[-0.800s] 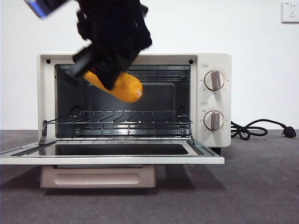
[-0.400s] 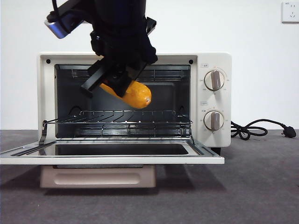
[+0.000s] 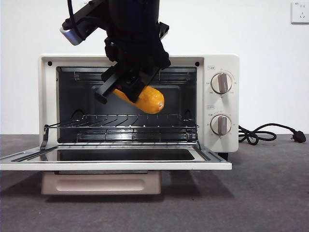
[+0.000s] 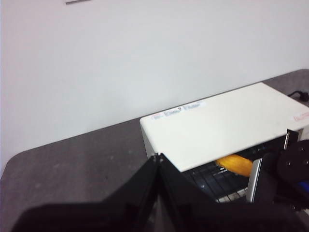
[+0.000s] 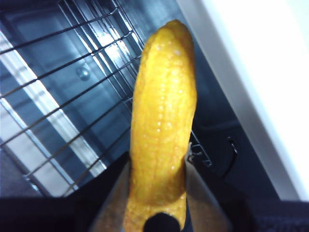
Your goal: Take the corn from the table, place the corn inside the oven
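a: one relation matters now: the corn (image 3: 146, 98) hangs above the wire rack (image 3: 130, 126) inside the oven (image 3: 219, 104), not touching it. it is held in the air inside the open cavity.

b: which pincer holds it?

a: the right gripper (image 3: 126, 87). in the right wrist view its two jaws are closed on the thick end of the corn, and the tapered end points away from the gripper, toward the right side of the oven.

b: so the long axis goes into the oven?

a: i judge no, it lies mostly across the oven, tilted a little downward; in the front view the free end is lower than the held end. the next move seems to need only releasing.

b: and the left gripper (image 4: 158, 166)?

a: it waits well apart, above and beside the oven, looking at its white top. its jaws meet at the tips and hold nothing.

b: any risk?

a: maybe the corn rolls on the rack wires when it is let go.
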Robot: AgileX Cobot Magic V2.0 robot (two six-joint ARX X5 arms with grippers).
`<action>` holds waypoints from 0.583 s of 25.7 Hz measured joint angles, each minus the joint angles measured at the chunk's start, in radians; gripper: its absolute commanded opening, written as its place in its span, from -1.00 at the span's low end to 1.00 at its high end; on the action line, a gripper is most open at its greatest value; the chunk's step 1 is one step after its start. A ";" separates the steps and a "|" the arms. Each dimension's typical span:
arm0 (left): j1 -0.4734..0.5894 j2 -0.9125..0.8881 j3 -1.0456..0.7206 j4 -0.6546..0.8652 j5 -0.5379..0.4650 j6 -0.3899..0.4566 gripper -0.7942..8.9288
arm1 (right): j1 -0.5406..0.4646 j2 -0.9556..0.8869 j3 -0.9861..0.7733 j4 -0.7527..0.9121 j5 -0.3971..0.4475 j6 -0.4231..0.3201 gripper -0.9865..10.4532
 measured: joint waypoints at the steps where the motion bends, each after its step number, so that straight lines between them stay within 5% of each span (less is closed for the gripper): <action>1: 0.000 0.000 0.000 -0.005 0.000 0.000 -0.85 | 0.000 0.000 0.000 -0.002 -0.005 0.000 -0.59; 5: 0.000 0.000 0.000 -0.008 0.000 0.000 -0.85 | 0.000 0.000 0.000 -0.004 -0.016 0.000 -0.37; 15: 0.000 0.000 0.000 -0.019 0.000 0.000 -0.85 | 0.000 0.000 0.000 -0.020 -0.012 0.021 -0.22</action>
